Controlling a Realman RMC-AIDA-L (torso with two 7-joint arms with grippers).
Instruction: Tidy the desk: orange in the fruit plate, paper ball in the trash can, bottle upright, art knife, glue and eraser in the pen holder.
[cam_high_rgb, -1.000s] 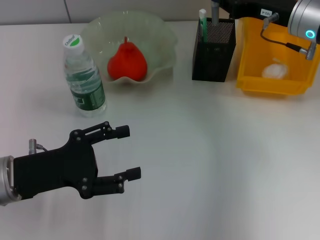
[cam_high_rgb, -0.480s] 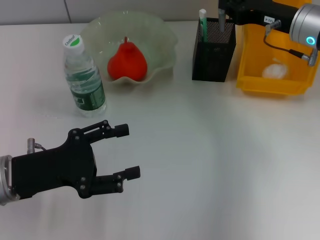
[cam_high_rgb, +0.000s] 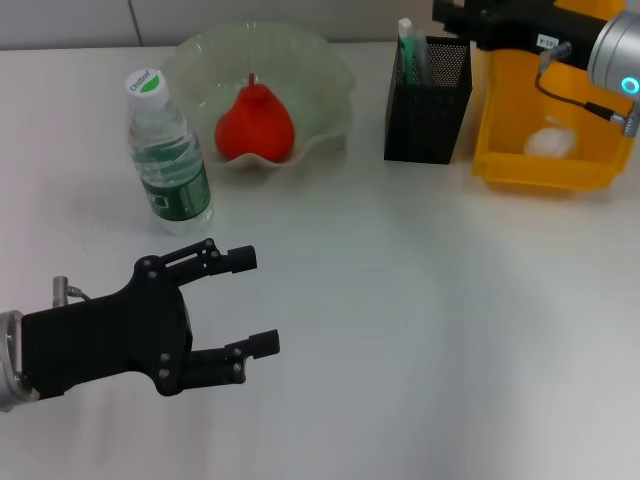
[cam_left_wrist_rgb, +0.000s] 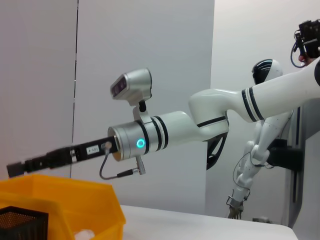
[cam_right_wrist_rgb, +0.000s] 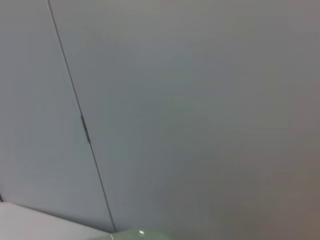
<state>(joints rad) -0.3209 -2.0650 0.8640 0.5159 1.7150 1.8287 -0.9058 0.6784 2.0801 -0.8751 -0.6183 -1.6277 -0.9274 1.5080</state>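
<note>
Head view showing right gripper (cam_high_rgb: 452, 18) at upper right, pulling back above holder (cam_high_rgb: 428, 98) (knife now dropped inside); jaw state untellable. Left gripper (cam_high_rgb: 255, 302) idling released, lower left.

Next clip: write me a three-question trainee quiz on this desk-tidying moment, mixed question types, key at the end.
1. True or false: the orange lies in the fruit plate.
2. Which container holds the paper ball? A) pen holder B) trash can C) fruit plate
3. Fill in: the bottle stands ____ on the desk, beside the fruit plate.

Key
1. True.
2. B, the yellow trash can; the pen holder shows the glue sticking out.
3. Upright, cap on top.

For context: the left pincer hovers open over bare desk; the right pincer is above the pen holder at the far edge.
</note>
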